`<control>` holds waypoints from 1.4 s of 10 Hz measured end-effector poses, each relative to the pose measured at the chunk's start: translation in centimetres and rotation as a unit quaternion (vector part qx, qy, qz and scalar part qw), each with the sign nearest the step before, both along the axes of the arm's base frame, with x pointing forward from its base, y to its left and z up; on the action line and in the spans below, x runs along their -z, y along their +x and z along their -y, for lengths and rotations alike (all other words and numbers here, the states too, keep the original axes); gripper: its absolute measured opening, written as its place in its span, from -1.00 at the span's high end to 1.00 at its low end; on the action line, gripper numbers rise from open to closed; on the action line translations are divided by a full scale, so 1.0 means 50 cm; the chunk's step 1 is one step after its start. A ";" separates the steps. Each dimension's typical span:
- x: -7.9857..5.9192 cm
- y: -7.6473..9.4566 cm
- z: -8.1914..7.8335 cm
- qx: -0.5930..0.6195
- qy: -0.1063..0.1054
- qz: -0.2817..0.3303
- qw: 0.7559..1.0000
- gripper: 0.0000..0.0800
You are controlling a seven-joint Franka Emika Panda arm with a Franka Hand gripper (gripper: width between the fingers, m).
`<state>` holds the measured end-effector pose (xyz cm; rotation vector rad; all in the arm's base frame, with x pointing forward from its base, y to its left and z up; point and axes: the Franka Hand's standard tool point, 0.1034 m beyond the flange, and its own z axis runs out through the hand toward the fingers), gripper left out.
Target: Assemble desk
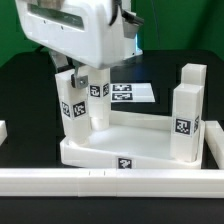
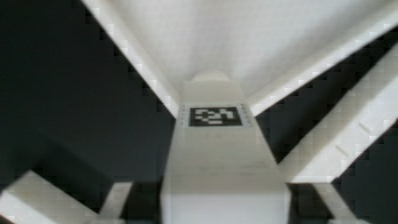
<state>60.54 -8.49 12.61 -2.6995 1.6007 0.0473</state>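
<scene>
The step in hand looks like fitting a leg [image 1: 97, 100] into a corner socket of the tabletop [image 1: 120, 150]. The gripper [image 1: 92, 85] comes down from above, with the arm's white body straight over it, and its fingers stand on both sides of the upper part of this leg. In the wrist view the leg [image 2: 219, 150] runs away from the camera between the 2 fingers, its tag facing the lens. The jaws seem closed on the leg, partly apart because the leg fills the gap between them; the contact itself is not sharp in the pictures.

The leg stands upright on the tabletop, directly under the jaws. Another leg [image 1: 72, 98] stands just beside it on the inner side, and a third leg [image 1: 187, 110] stands well apart at the far corner. The marker board [image 1: 130, 93] lies behind the jaws on the table.

I judge that the next move needs the leg kept vertical and pressed or turned down into its socket. I cannot tell if it is already fully seated. A tilt could jam it.
</scene>
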 end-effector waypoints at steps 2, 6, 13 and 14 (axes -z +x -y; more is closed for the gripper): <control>0.000 0.005 -0.005 0.095 0.000 0.007 0.995 0.27; 0.002 0.011 -0.008 0.240 0.007 0.011 0.971 0.27; 0.005 0.011 -0.014 0.059 0.005 0.014 0.998 -0.62; 0.005 0.011 -0.015 0.022 0.004 0.015 1.000 -0.62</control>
